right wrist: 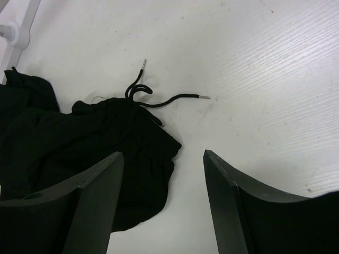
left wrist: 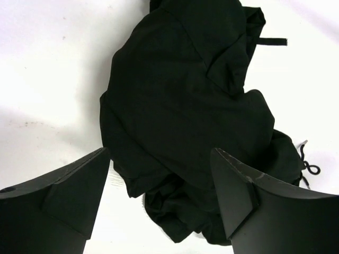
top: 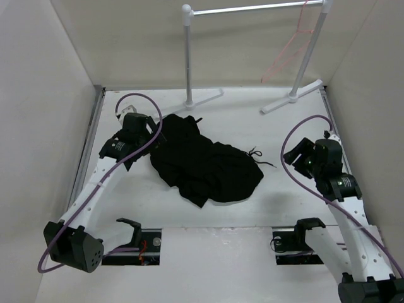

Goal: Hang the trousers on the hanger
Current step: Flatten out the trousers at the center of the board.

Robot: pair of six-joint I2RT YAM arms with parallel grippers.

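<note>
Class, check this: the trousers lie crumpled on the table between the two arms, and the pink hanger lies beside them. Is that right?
One slip: the hanger hangs from the rack's crossbar at the back, not beside the trousers, as the top view shows. The rest stands.

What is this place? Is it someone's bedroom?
Likely a robot test booth, not a bedroom: bare white walls box in a white table, the left arm and right arm are mounted at its edge, and a rack holds one pink hanger.
</note>
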